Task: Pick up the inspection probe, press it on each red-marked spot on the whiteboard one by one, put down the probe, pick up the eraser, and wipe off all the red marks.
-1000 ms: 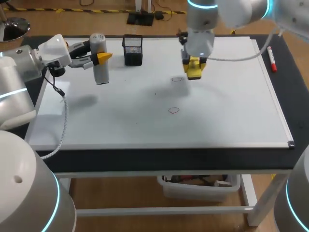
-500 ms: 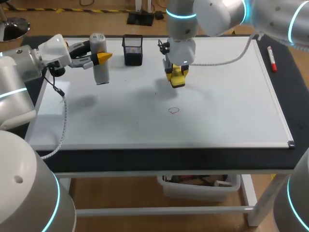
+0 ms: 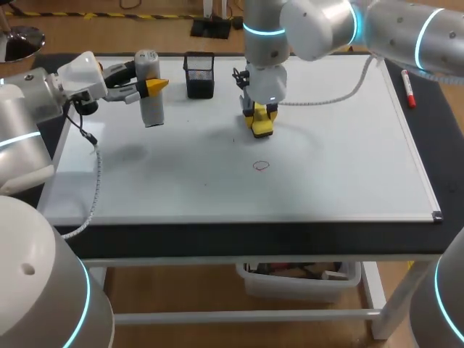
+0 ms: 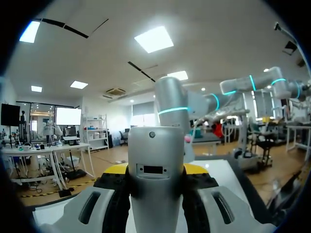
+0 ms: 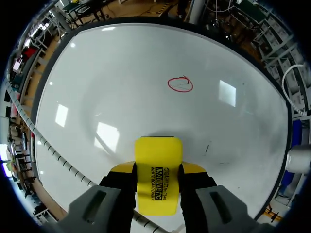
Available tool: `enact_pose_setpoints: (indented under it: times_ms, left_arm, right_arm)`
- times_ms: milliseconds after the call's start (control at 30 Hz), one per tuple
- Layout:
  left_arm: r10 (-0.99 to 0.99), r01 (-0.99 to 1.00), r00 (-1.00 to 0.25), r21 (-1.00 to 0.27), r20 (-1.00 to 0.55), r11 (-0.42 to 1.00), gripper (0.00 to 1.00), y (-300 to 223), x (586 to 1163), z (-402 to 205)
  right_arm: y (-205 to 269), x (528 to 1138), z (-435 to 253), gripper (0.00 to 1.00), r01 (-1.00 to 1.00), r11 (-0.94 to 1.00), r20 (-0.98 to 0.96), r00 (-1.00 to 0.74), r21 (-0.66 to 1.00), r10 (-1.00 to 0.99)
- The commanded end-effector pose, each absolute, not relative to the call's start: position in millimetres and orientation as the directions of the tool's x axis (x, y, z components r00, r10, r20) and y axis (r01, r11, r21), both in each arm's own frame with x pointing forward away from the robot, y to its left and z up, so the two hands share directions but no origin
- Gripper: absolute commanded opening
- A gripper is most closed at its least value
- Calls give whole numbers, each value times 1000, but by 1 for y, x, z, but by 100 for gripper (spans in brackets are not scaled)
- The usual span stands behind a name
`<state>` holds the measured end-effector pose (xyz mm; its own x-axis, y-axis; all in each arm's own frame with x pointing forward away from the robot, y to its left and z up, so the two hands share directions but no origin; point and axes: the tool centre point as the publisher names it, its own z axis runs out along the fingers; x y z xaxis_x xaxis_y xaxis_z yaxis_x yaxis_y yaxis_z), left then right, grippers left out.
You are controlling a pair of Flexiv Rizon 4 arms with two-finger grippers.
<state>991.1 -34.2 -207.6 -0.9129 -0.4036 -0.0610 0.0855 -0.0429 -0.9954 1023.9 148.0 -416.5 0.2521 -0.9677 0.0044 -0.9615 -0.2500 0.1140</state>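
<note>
My left gripper [image 3: 155, 87] is shut on the grey inspection probe [image 3: 148, 98] and holds it above the far left of the whiteboard [image 3: 348, 167]. In the left wrist view the probe [image 4: 155, 160] stands upright between the yellow-tipped fingers [image 4: 115, 171]. My right gripper [image 3: 259, 114] is shut on the yellow eraser [image 3: 262, 127], which rests on the board near its middle. One red circle [image 3: 261, 165] lies on the board nearer the front. In the right wrist view that red circle [image 5: 180, 84] is ahead of the eraser [image 5: 158, 167].
A black mesh pen holder [image 3: 199, 74] stands at the board's back edge, between the two grippers. A red marker [image 3: 408, 88] lies on the dark table right of the board. A small dark tick [image 5: 207, 148] is beside the eraser.
My right arm has carried the eraser leftward and lowered it onto the board, over the spot where a faint red circle showed; that circle is no longer visible. The left arm and probe have not moved.
</note>
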Motion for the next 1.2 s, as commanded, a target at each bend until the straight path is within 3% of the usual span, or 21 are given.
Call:
enact_pose_setpoints:
  times_ms: [33,700,1200]
  left_arm:
    - [-404,89,-912,-995,-63,-45,0,-35,991,-208]
    - [-404,89,-912,-995,-63,-45,0,-35,991,-208]
    - [-404,89,-912,-995,-63,-45,0,-35,991,-208]
  right_arm:
    - [149,1028,-422,0,-958,-258,9,261,128,-965]
    - [125,1036,-434,0,-965,-197,31,205,172,-978]
    - [73,1048,-433,0,-984,-73,60,84,164,-995]
